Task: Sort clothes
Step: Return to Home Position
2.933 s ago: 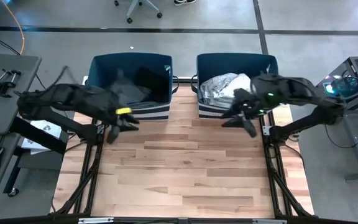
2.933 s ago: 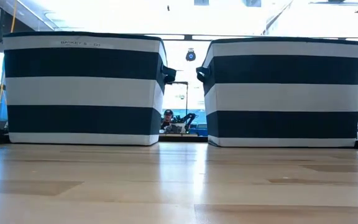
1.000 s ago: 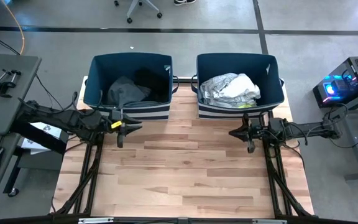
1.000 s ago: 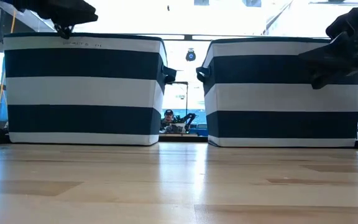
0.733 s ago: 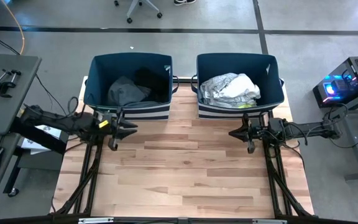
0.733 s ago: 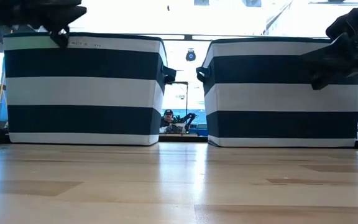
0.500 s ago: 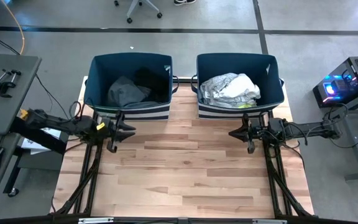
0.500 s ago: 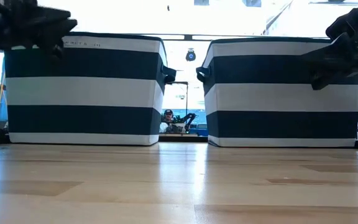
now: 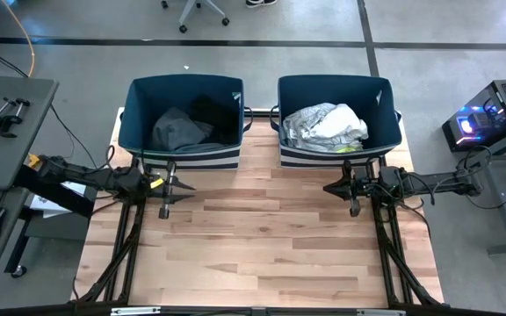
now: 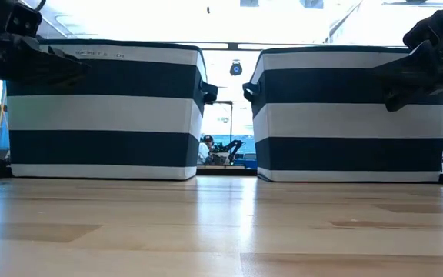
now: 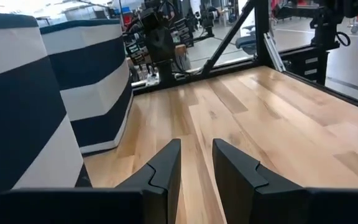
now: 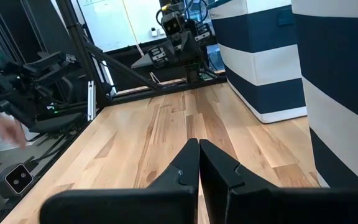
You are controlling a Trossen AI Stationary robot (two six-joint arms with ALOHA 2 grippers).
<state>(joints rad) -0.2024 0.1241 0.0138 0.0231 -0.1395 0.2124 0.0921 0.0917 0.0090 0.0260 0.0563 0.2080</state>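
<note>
The clothes lie in two navy and white striped bins at the table's far edge. The left bin (image 9: 134,110) holds a dark grey garment (image 9: 178,130) and a black one (image 9: 211,112). The right bin (image 9: 385,96) holds white and light grey patterned garments (image 9: 323,125) with a bit of neon yellow (image 9: 350,147) at its near wall. My left gripper (image 9: 187,185) hangs low in front of the left bin, a little open and empty (image 11: 194,158). My right gripper (image 9: 328,187) hangs in front of the right bin, shut and empty (image 12: 198,149).
The wooden table top (image 9: 262,237) spreads between the bins and the near edge. Both arms reach in level from the table's sides, in front of the bins (image 10: 102,108). A desk (image 9: 7,114) stands beyond the left edge. A person's hand (image 12: 5,129) shows off the table.
My left gripper has gone down from well above the left bin's rim to about its upper dark stripe and drawn back a little toward the table's left edge, with the arm stretched out low.
</note>
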